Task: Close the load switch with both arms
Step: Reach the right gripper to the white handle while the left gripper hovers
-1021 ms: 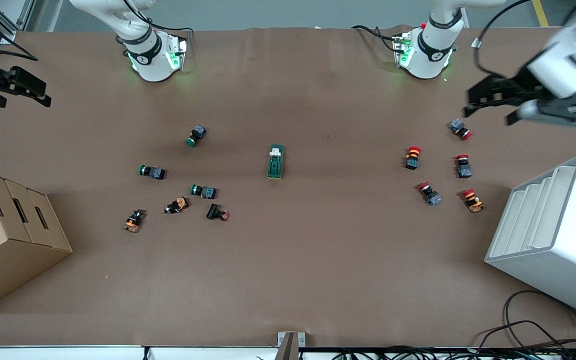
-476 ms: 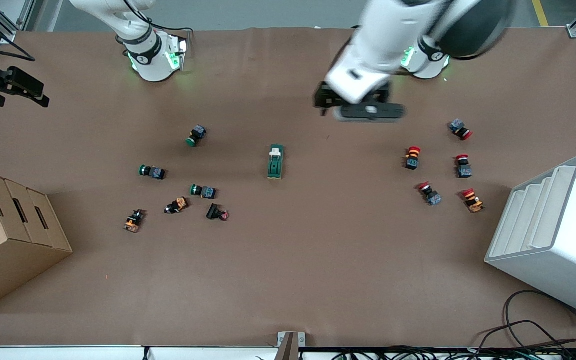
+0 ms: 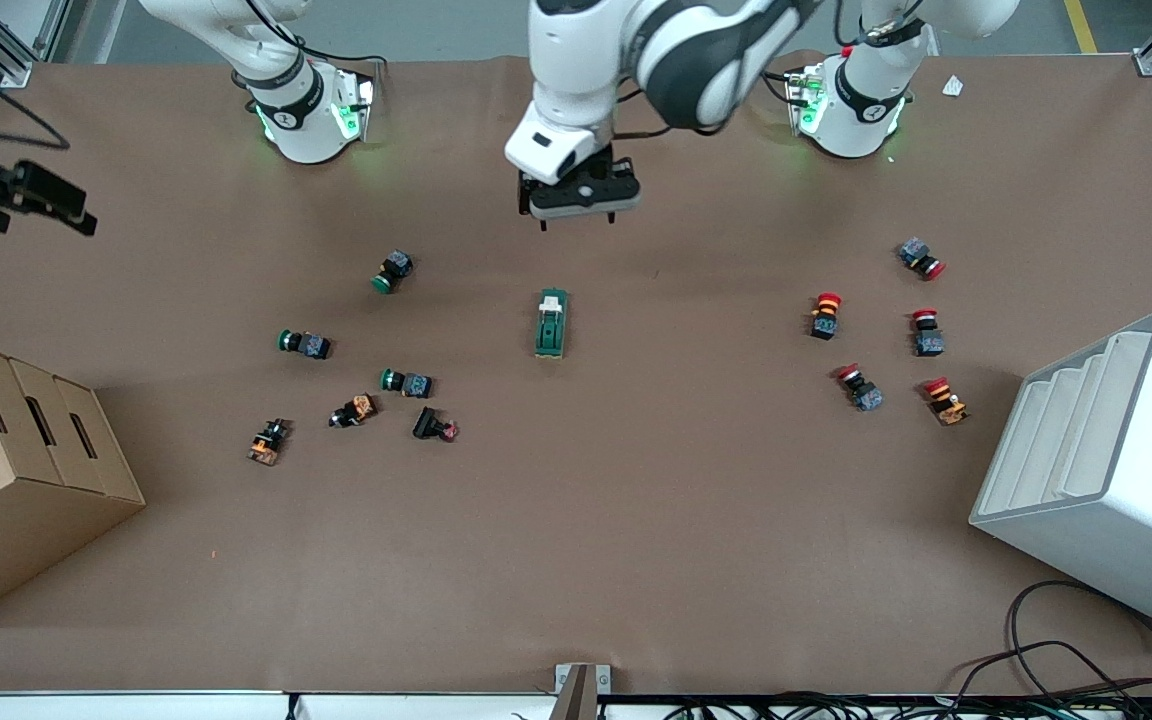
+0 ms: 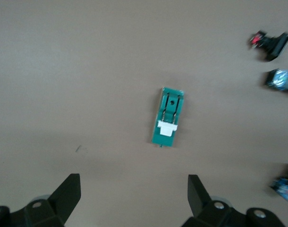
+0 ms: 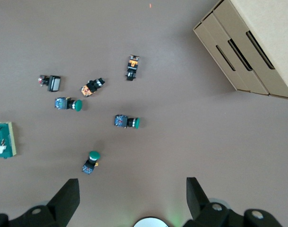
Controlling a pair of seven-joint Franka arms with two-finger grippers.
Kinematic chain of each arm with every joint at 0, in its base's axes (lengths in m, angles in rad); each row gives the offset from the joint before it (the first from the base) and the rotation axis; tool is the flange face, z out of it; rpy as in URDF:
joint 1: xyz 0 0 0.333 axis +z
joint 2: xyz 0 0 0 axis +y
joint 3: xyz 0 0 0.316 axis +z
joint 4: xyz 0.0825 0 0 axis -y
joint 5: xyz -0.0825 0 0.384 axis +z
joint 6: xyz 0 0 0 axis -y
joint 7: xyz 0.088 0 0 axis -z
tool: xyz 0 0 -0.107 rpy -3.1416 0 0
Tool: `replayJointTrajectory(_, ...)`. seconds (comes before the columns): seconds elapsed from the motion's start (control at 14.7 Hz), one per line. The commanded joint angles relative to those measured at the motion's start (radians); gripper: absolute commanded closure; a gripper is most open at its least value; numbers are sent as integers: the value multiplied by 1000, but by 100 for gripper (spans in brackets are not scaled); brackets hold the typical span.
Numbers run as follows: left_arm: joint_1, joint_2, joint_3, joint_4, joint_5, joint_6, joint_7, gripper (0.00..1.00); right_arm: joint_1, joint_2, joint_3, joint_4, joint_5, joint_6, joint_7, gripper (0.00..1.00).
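Note:
The load switch (image 3: pixel 552 323), a dark green block with a white lever piece, lies flat at the middle of the table. It also shows in the left wrist view (image 4: pixel 167 117) and at the edge of the right wrist view (image 5: pixel 2 139). My left gripper (image 3: pixel 578 214) hangs open and empty over the bare table between the switch and the arm bases; its wrist view shows its jaws (image 4: pixel 133 196) wide apart. My right gripper (image 3: pixel 66 205) is open and empty, up over the right arm's end of the table (image 5: pixel 132 198).
Green and orange push buttons (image 3: pixel 404 381) lie scattered toward the right arm's end. Red push buttons (image 3: pixel 825 313) lie toward the left arm's end. A cardboard box (image 3: pixel 6 470) and a white slotted rack (image 3: pixel 1106 460) stand at the two ends.
My left arm has swung from the left arm's end of the table to over the middle, near the load switch. My right gripper has barely shifted. The switch has not moved.

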Motion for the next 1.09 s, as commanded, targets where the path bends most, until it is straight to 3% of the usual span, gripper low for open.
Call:
replayJointTrajectory(0.0,-79,39,7,-24,145,22,-167,0,-44,47,6,19,5,17,-3,0)
replayJointTrajectory(0.41,-215,127,-2,-135,527,82,-577,0,-23,94,11,8,19,13,37,0)
replayJointTrajectory(0.68,-263,251,-4,-143,842,103,-862,0,51,139,12,-16,116,54,270,0)
replayJointTrajectory(0.88,-282,331,-4,-142,1055,103,-990,0,156,143,14,-93,125,177,469,0)
replayJointTrajectory(1.02,-288,355,-2,-154,1155,103,-1044,1,207,160,14,-131,177,247,571,0)
